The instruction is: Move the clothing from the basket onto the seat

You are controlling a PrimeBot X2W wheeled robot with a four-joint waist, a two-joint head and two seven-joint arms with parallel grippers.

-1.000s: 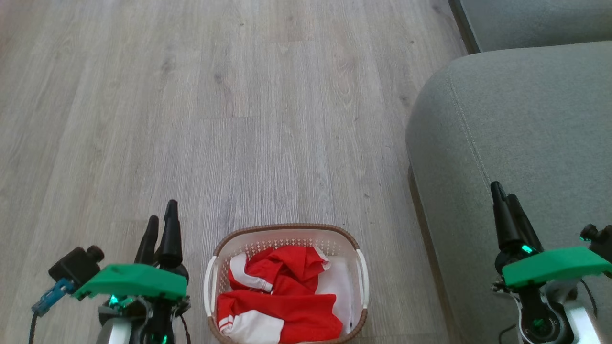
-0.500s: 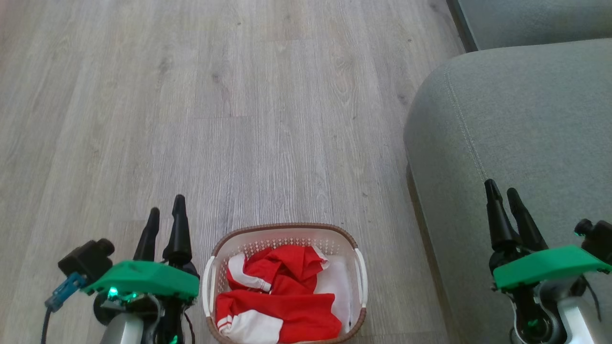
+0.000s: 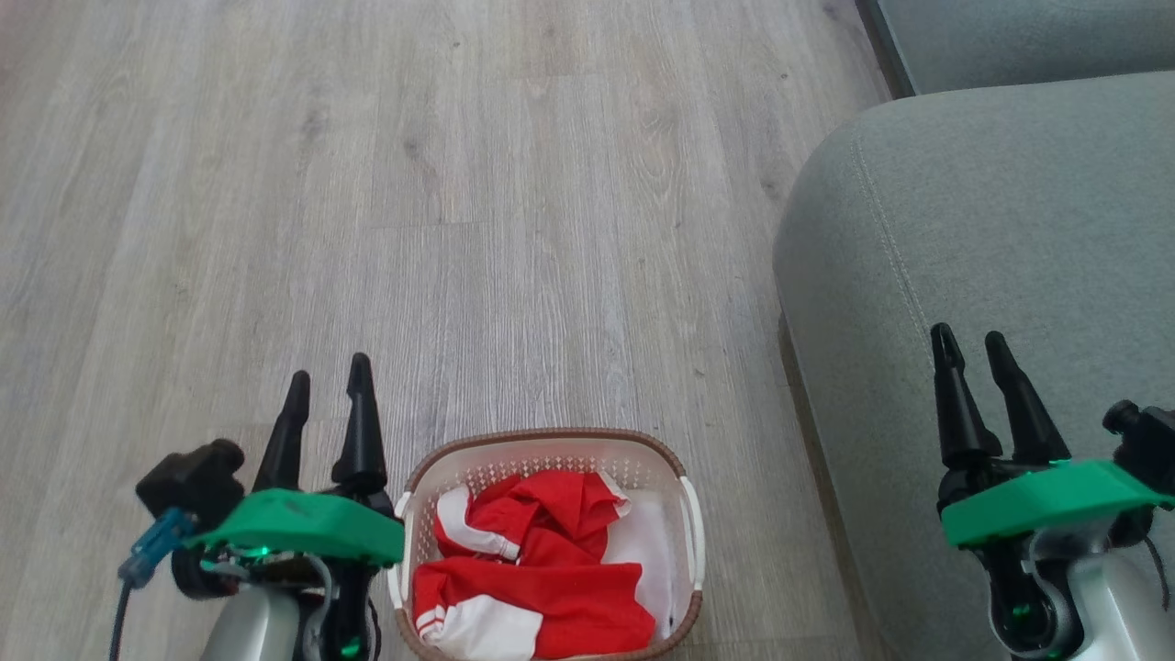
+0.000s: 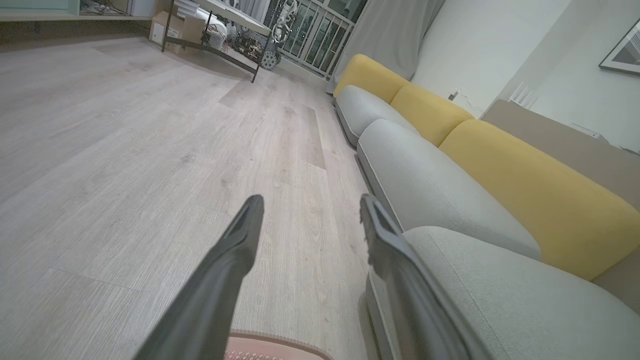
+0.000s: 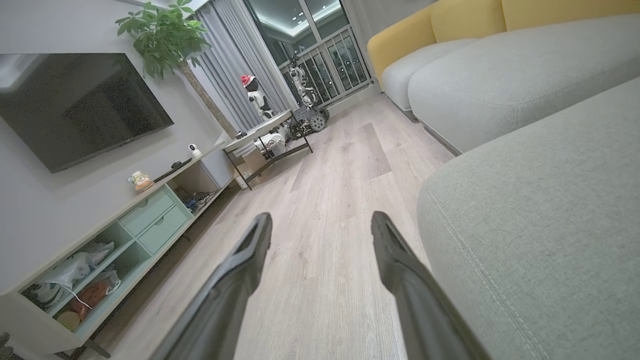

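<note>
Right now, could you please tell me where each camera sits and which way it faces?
Head: on the head, facing down at the basket of clothing and seat; left pincer and right pincer show.
Left wrist: on that wrist, facing along the floor beside the seat; its fingers show.
Right wrist: on that wrist, facing likewise, TV at left; its fingers show.
Shared: both wrist views show floor, seat.

Just right of the left gripper (image 3: 329,369), we see the basket (image 3: 551,433) and the clothing (image 3: 551,588) cut by the bottom edge. The clothing hides most of the basket floor. Beyond the right gripper (image 3: 968,334), we lose the seat (image 3: 1010,229) at the right edge.
</note>
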